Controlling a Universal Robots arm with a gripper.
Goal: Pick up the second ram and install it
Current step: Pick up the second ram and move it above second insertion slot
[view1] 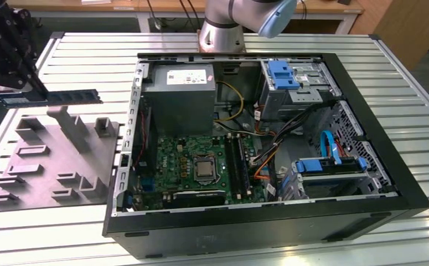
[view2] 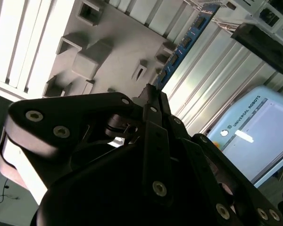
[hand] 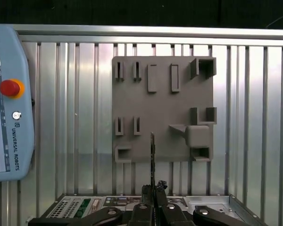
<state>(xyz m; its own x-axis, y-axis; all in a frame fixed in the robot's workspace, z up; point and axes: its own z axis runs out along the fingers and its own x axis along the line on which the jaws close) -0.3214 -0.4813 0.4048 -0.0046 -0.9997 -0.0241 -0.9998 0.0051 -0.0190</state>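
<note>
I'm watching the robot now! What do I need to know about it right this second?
Pincer: shut on the second ram, a blue stick held level in the air.
Where: over the grey holder tray, on the exterior view's left of the open computer case.
Done: the stick is picked up.
Left: it is not yet in the green motherboard.
</note>
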